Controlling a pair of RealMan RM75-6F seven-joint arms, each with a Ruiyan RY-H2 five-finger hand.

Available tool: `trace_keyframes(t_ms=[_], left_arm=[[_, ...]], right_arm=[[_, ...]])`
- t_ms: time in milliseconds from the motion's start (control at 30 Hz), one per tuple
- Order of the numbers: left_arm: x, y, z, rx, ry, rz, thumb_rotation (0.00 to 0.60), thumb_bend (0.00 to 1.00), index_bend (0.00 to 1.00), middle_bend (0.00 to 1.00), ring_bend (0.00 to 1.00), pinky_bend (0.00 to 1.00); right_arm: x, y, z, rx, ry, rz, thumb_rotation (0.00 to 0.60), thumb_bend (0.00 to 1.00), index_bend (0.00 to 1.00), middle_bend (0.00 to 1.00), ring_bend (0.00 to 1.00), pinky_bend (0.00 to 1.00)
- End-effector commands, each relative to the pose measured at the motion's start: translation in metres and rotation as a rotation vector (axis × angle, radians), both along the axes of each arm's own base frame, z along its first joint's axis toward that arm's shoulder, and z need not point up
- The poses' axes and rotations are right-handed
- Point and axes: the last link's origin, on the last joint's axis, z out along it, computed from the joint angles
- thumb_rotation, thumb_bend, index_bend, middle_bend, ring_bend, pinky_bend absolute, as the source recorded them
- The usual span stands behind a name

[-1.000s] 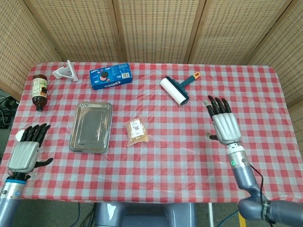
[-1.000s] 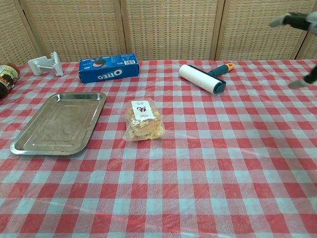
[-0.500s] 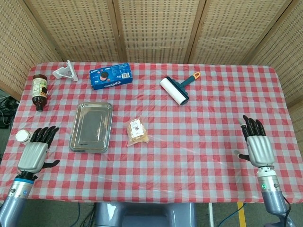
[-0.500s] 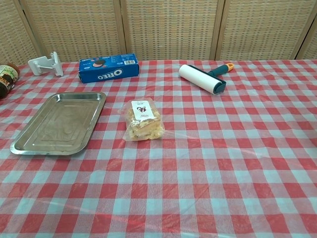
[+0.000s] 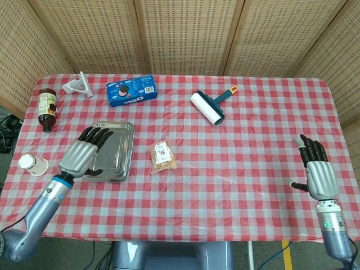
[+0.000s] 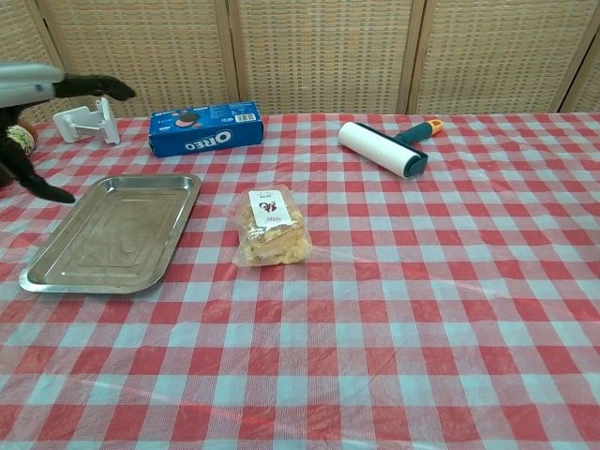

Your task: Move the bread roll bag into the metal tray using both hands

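Bread roll bag [image 5: 162, 156] is lying on the counter [image 5: 236, 174], at 3 o'clock of the metal tray [image 5: 115, 130]. Left hand [image 5: 83, 154] is hovering over the tray, right hand [image 5: 316, 175] far off at 3; fingers splayed, holding nothing, the left likely on its way to the bag.

Head view steeply downward; chest view low, forward; same checkered table [image 5: 236, 169].

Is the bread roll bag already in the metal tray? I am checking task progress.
No, the bread roll bag lies on the tablecloth to the right of the metal tray, apart from it.
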Motion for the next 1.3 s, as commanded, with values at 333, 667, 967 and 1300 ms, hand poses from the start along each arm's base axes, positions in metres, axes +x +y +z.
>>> trace_keyframes(t_ms=[333, 667, 967, 1300], left_arm=[[0.086, 0.071, -0.059, -0.235, 0.261, -0.212, 0.6, 0.0, 0.0, 0.0, 0.0, 0.0], [0.105, 0.096, -0.116, -0.3, 0.404, -0.219, 0.6, 0.0, 0.0, 0.0, 0.0, 0.0], [0.118, 0.102, -0.158, -0.346, 0.413, -0.187, 0.6, 0.02, 0.0, 0.0, 0.0, 0.0], [0.128, 0.1, -0.17, -0.25, 0.338, -0.231, 0.6, 0.41, 0.48, 0.25, 0.2, 0.3]], right_arm=[[-0.006, 0.004, 0.016, -0.027, -0.055, -0.002, 0.6, 0.1, 0.02, 0.0, 0.0, 0.0], [-0.01, 0.004, 0.025, -0.05, -0.084, -0.009, 0.6, 0.1, 0.02, 0.0, 0.0, 0.0], [-0.01, 0.007, 0.031, -0.065, -0.106, 0.0, 0.6, 0.1, 0.02, 0.0, 0.0, 0.0], [-0.006, 0.009, 0.031, -0.066, -0.116, 0.028, 0.6, 0.1, 0.02, 0.0, 0.0, 0.0]])
